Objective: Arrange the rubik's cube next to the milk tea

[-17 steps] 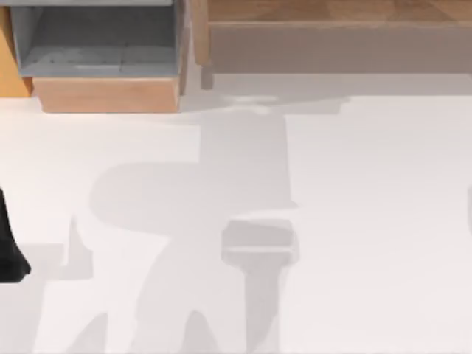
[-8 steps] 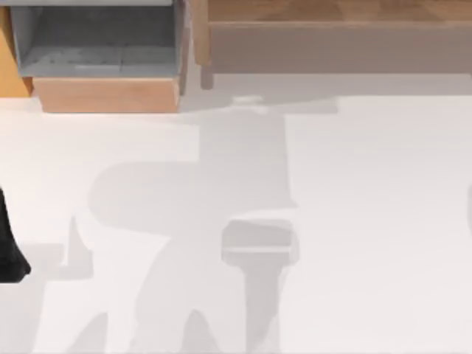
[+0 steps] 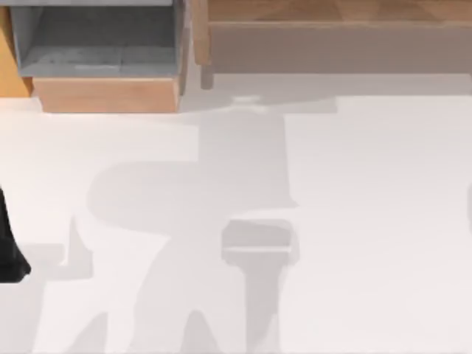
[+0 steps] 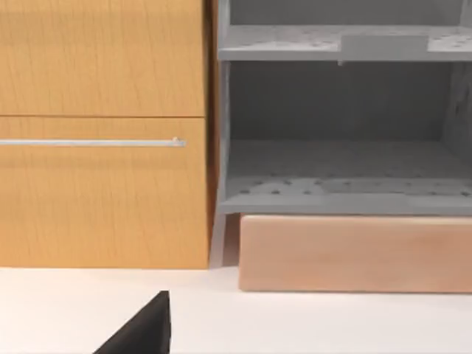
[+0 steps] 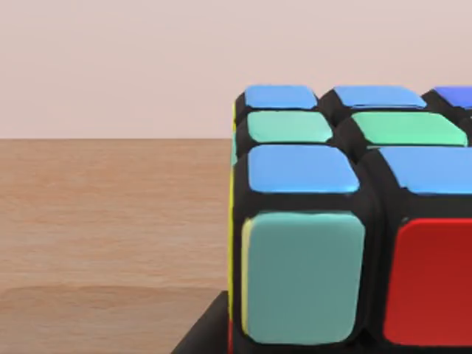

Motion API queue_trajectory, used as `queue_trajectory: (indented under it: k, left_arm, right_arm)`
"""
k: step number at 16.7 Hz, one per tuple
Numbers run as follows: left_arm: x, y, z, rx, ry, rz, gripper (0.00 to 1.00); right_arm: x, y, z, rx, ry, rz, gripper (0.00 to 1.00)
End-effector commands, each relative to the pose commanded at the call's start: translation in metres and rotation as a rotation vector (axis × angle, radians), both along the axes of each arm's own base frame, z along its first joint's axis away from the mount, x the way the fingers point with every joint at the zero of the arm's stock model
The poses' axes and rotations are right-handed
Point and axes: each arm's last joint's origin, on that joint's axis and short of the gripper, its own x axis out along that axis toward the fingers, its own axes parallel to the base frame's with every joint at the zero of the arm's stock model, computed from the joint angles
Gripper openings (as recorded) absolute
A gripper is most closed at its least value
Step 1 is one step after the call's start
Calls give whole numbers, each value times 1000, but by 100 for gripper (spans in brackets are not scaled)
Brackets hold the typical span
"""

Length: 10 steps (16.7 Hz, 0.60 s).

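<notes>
The rubik's cube is very close in the right wrist view, with blue, green, teal and red tiles on a black frame. It is over a brown wooden surface. A black edge of my right gripper shows right beside the cube's lower corner; whether it holds the cube cannot be told. The milk tea is out of view. My left arm sits at the left edge of the white table, and a dark wedge of my left gripper shows in the left wrist view.
At the back left stand an orange cabinet with a rail handle, a grey open shelf unit and a light wooden block. A wooden ledge runs along the back right. Arm shadows lie across the table's middle.
The shadow near the table's back edge has shifted slightly to the left. The left arm has not moved.
</notes>
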Motion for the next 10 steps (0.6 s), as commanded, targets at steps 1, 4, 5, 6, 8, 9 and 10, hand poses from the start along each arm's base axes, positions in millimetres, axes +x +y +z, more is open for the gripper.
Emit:
queue_trajectory:
  k: [1,4,5,6,8,9,10]
  left_arm:
    - [0,0,0,0,0,0,100]
    - [0,0,0,0,0,0,100]
    - [0,0,0,0,0,0,100]
    - [0,0,0,0,0,0,100]
    - [0,0,0,0,0,0,100]
    - [0,0,0,0,0,0,100]
    - [0,0,0,0,0,0,100]
  right_arm:
    - [0,0,0,0,0,0,0]
    - [0,0,0,0,0,0,0]
    - [0,0,0,0,0,0,0]
    - [-1,-1,1,1,-2,-2,0]
    - [-1,-1,3,1,-2,-2,0]
    - [-1,-1,5,1,-2,-2,0]
    - [-1,-1,7,1,-2,-2,0]
